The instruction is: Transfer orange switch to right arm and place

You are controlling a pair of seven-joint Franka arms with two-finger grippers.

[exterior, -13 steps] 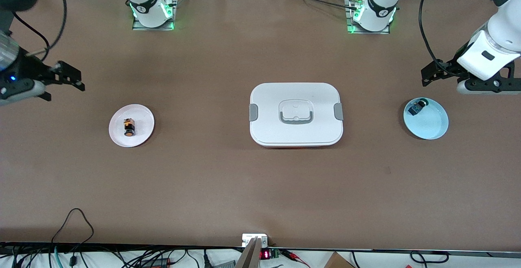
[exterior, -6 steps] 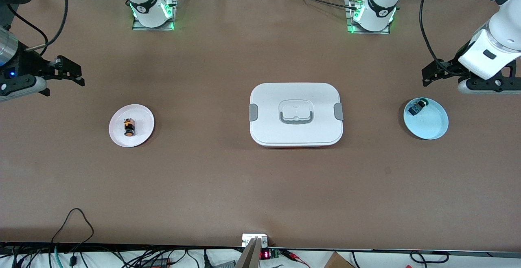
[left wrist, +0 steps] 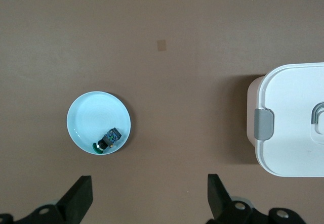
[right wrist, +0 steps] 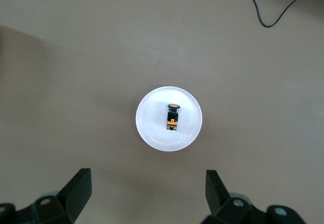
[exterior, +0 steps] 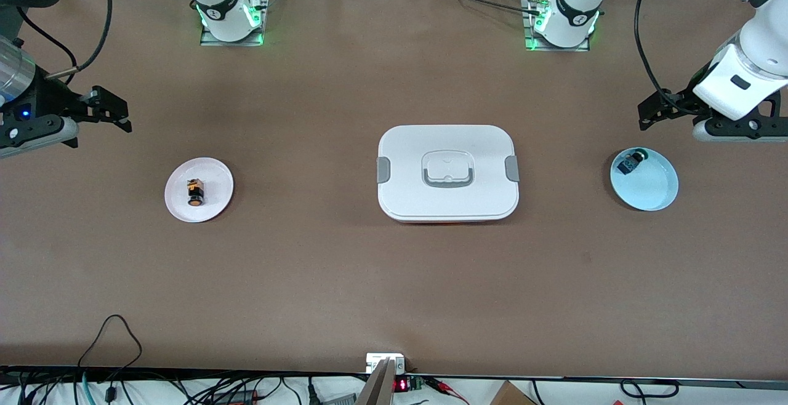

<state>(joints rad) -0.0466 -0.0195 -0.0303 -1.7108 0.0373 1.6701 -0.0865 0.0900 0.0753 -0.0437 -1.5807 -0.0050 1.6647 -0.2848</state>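
The orange switch (exterior: 196, 192) lies on a small white plate (exterior: 215, 202) toward the right arm's end of the table. It also shows in the right wrist view (right wrist: 173, 116), on the plate (right wrist: 152, 130). My right gripper (exterior: 116, 112) hangs open and empty over bare table beside that plate, its fingers (right wrist: 76, 188) wide apart. My left gripper (exterior: 644, 116) hangs open and empty over bare table beside a light blue plate (exterior: 652, 192); it also shows in the left wrist view (left wrist: 149, 196).
A white lidded box (exterior: 448, 172) with grey clips sits mid-table and shows in the left wrist view (left wrist: 293, 118). The light blue plate (left wrist: 86, 120) holds a small blue-and-green part (exterior: 629, 163). Cables run along the table's near edge.
My right gripper has shifted a little over the table beside the white plate. The left arm has barely moved. The switch and plates have not moved.
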